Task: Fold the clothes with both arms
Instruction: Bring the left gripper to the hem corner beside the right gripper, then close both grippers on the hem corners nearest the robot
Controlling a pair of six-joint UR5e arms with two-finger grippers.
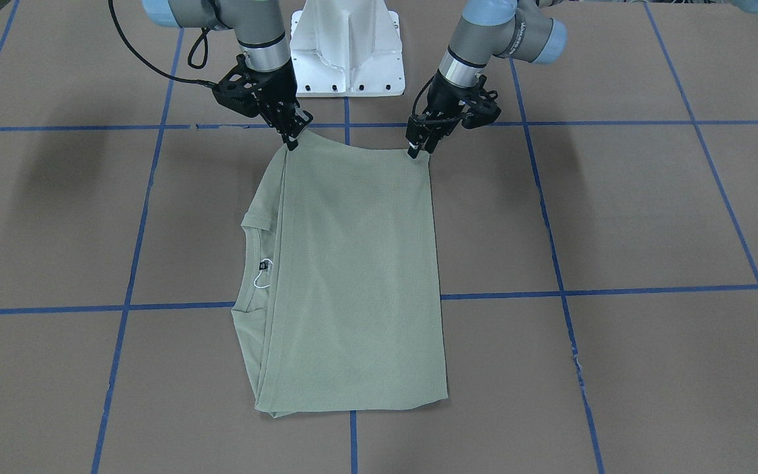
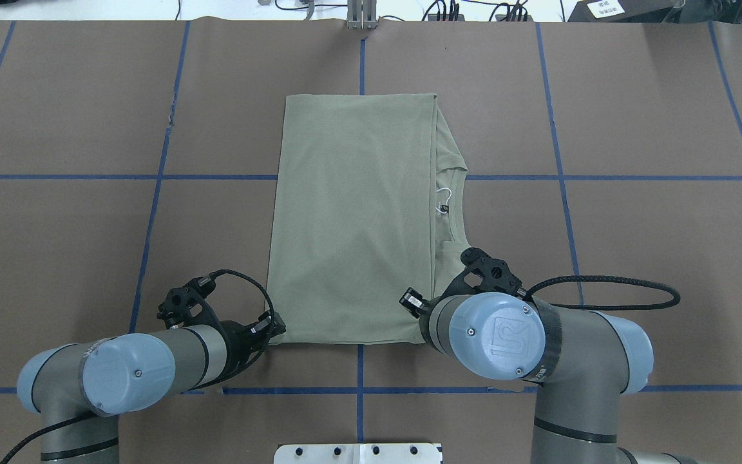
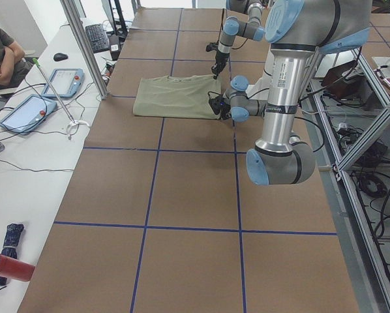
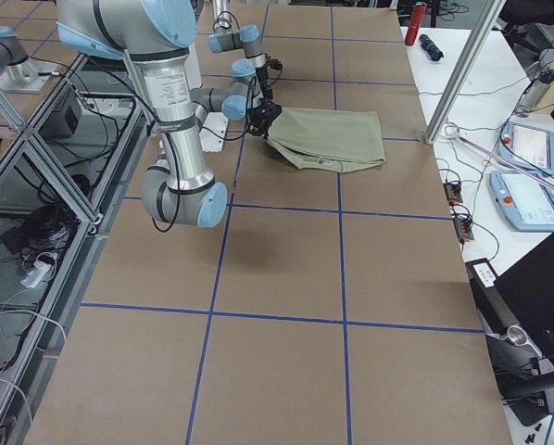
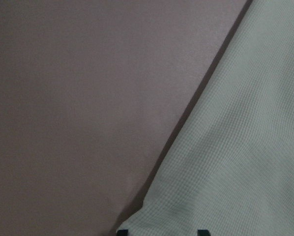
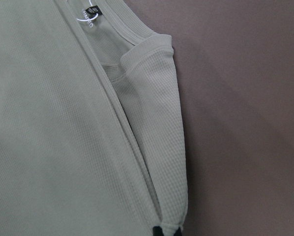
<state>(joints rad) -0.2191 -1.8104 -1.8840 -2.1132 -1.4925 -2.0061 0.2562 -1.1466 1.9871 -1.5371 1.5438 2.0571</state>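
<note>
Shirt (image 1: 353,276) lies flat on the desk (image 1: 616,217), folded to a rectangle. Right jaws are pinching one robot-side corner. Left jaws straddle the other corner, can't tell if clamped. Risk: if only one side grips on the lift, the loose corner slips and the fold skews.

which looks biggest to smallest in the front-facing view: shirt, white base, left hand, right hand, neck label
1. shirt
2. white base, cut off at the top edge
3. left hand and right hand, about alike, so not ranked
4. neck label
</note>
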